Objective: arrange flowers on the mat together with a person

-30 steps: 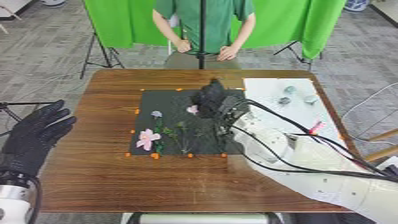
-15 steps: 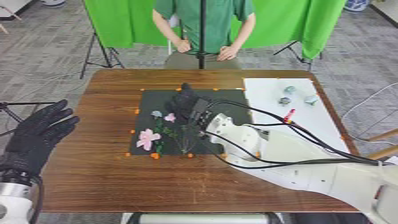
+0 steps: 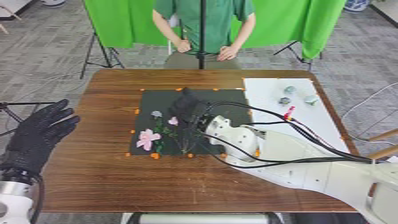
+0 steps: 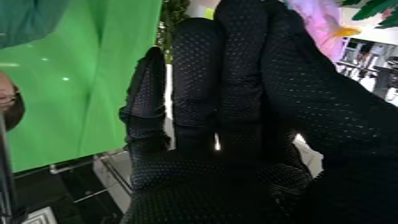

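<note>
Item, one brown wooden surface (image 3: 107,175), carrying a dark mat (image 3: 158,100) and, to the mat's right, a white sheet (image 3: 266,92). Item, right robot hand (image 3: 187,104), black glove, above the far part of the dark mat, its white arm coming in across the right side of the surface with black cables (image 3: 311,160) along it. In the right wrist view this robot hand (image 4: 218,95) has its fingers extended and close together, thumb laid in alongside them, nearly closed; it has hold of a small pink flower (image 3: 173,121), the pinch itself being hidden by the glove. Pink petals with a yellow centre stand just past the thumb in that view, green leaves (image 4: 378,12) near them. Item, left robot hand (image 3: 35,132), black glove, at the left edge of the surface, well apart from the mat; open, fingers extended, holding nothing. Item, one large pink flower (image 3: 147,136), lying on the near left part of the dark mat. Item, one pale grey-blue flower (image 3: 156,114), on the mat's left side, farther from the robot than the large pink one. Item, green stems (image 3: 183,137), slender, on the mat between the large pink flower and the right arm. Item, three pale grey-green pieces (image 3: 290,90), small, grouped near one another on the far part of the white sheet; exact kind cannot be told. Item, orange marks (image 3: 155,156), set along the mat's edges.
</note>
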You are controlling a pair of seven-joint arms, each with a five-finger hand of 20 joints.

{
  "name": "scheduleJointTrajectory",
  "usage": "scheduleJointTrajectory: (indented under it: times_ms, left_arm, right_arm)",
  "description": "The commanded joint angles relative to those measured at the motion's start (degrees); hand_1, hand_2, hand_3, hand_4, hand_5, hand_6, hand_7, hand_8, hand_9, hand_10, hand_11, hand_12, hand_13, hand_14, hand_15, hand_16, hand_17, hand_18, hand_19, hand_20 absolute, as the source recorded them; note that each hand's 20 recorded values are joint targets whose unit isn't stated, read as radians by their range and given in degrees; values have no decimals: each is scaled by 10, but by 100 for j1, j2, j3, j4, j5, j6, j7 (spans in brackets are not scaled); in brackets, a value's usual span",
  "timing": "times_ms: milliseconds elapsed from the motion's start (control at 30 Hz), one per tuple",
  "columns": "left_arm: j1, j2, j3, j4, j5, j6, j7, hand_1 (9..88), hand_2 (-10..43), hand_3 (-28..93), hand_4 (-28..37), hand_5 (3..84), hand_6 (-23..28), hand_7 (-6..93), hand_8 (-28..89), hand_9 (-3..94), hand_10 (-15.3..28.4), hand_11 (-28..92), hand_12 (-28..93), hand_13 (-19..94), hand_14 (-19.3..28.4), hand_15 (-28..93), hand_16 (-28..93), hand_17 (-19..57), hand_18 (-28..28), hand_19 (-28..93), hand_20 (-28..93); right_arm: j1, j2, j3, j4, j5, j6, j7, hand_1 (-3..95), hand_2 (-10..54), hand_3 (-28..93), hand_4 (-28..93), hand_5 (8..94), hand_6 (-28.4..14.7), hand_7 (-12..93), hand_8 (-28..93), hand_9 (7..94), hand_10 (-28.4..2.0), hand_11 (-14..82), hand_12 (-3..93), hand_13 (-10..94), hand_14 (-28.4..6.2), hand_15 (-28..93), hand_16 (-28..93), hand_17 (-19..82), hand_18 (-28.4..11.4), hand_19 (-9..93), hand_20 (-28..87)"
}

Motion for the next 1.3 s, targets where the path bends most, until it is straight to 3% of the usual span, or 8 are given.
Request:
scheduleJointTrajectory:
  times_ms: [33,367,500,667,767,900,967,1300]
  left_arm:
    - [-12,2,11,55,18,-40,-98,288,11,674,-204,383,42,206,-85,339,134,230,185,291,161,326,14,-55,210,431,142]
    - [43,-9,-36,38,13,-24,-81,289,14,673,-204,383,43,206,-84,339,135,230,185,291,161,327,14,-55,210,432,142]
    - [48,-44,-31,29,15,-21,-72,289,15,672,-203,383,42,206,-84,339,134,230,185,290,159,327,14,-55,210,432,142]
    - [99,-127,-39,-3,26,-39,-56,289,15,673,-202,383,41,207,-85,340,134,230,185,290,159,327,14,-55,211,432,142]
    - [167,-162,-90,-19,5,-6,-12,289,15,672,-202,383,42,207,-85,339,133,231,185,289,160,327,15,-55,211,432,142]
    - [186,-207,-138,-32,2,-17,-5,289,14,673,-202,383,42,207,-85,339,134,230,184,289,161,326,14,-55,210,432,142]
    - [204,-216,-163,-45,14,-54,2,288,13,675,-203,383,42,207,-85,339,134,230,184,289,161,327,15,-55,211,432,142]
    - [166,-293,-147,-18,9,-84,25,286,12,677,-203,383,41,207,-85,339,134,230,185,290,160,327,15,-55,211,431,142]
  right_arm:
    - [99,-156,92,16,-40,-30,169,420,-95,823,-283,617,35,516,-26,765,-59,226,508,591,-58,623,323,224,-170,724,458]
    - [39,-48,197,-103,-85,-132,170,407,-95,822,-283,596,33,506,-35,732,-68,255,477,568,-64,643,282,215,-169,720,458]
    - [-319,231,815,-588,-5,-72,331,395,-95,828,-283,579,31,495,-40,700,-73,295,433,553,-68,654,247,208,-169,714,455]
    - [-1663,834,2750,-1535,1344,36,53,320,-51,878,-273,550,23,408,-62,606,-94,372,285,500,-75,599,198,180,-169,650,411]
    - [-2760,1152,4187,-1914,2037,-171,-763,269,1,885,-245,519,6,348,-178,551,-113,334,247,453,-85,517,177,149,-181,563,348]
    - [-4125,1312,5840,-2461,3472,-873,-1267,245,12,877,-247,459,-10,303,-160,465,-121,259,234,385,-84,363,192,129,-189,487,281]
    - [-4777,1356,6513,-2659,4407,-891,-1505,239,13,874,-251,439,-18,276,-155,443,-126,227,229,356,-91,308,204,118,-193,464,265]
    - [-7504,477,8914,-3506,6515,-859,-2048,206,0,868,-241,424,-31,184,-121,414,-136,146,220,326,-110,199,261,111,-193,411,243]
